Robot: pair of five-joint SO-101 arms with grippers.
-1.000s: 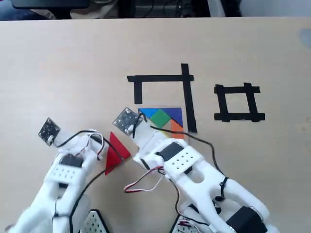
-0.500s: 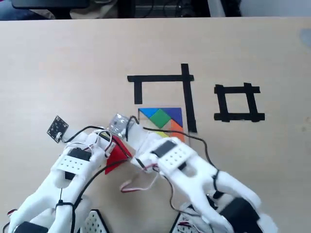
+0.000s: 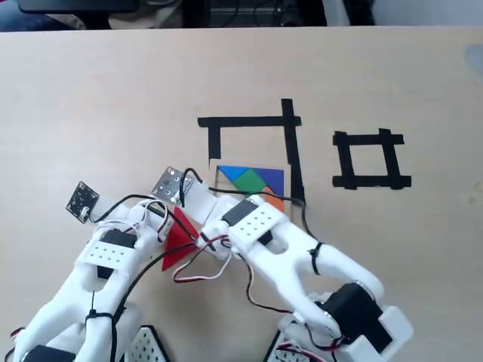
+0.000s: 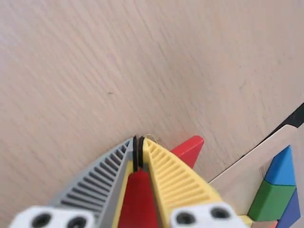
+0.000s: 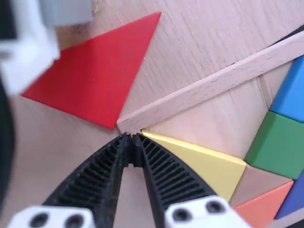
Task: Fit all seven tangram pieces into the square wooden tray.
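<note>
A red triangle [image 3: 178,240] lies flat on the table just outside the square wooden tray [image 5: 213,80]. My left gripper [image 4: 137,142] is shut, its tips down over the red triangle [image 4: 190,148]. My right gripper [image 5: 133,140] is shut too, its tips at the tray's corner, over the point of a yellow triangle [image 5: 204,164] inside. The red triangle [image 5: 95,76] sits beyond that corner. Blue [image 3: 234,173], green [image 3: 249,183] and orange [image 3: 275,200] pieces fill the tray's far side. My right arm hides the near part of the tray in the high view.
Black tape marks an open-sided frame [image 3: 253,121] around the tray and a smaller square [image 3: 370,160] to its right. Both arms crowd the near middle of the table, with loose cables [image 3: 204,264] between them. Bare tabletop spreads to the far left and right.
My left gripper has come in from the left onto the red triangle. My right arm has swung left, bringing its gripper to the tray's near-left corner. The red triangle has hardly shifted.
</note>
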